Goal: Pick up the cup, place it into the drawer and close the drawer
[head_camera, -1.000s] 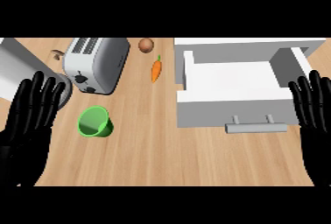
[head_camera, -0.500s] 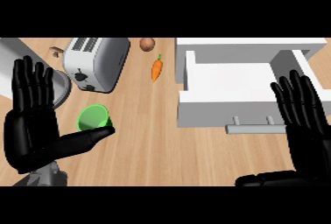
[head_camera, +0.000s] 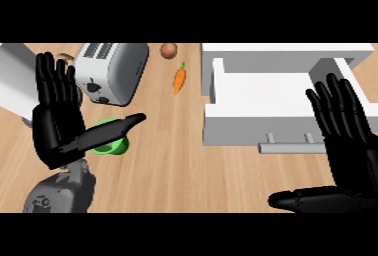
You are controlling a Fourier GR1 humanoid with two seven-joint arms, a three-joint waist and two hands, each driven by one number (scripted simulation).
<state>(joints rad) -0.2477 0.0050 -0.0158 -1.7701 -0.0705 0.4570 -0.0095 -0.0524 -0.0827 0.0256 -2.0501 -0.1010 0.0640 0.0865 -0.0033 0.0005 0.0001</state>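
Left hand (head_camera: pixel 63 125), fingers straight and empty, hovers over the green cup (head_camera: pixel 112 145) on the tabletop (head_camera: pixel 184 170); it should curl around the cup before lifting toward the open drawer (head_camera: pixel 255 100), right hand (head_camera: pixel 347 135) open, idle.

you look steeply down from the robot's head onto the table (head_camera: pixel 184 170), close in, with both forearms entering from the lower edge.

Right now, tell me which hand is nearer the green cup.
Left. The left hand is right at the cup, thumb crossing over it; the right hand is far across, at the right part of the drawer's front.
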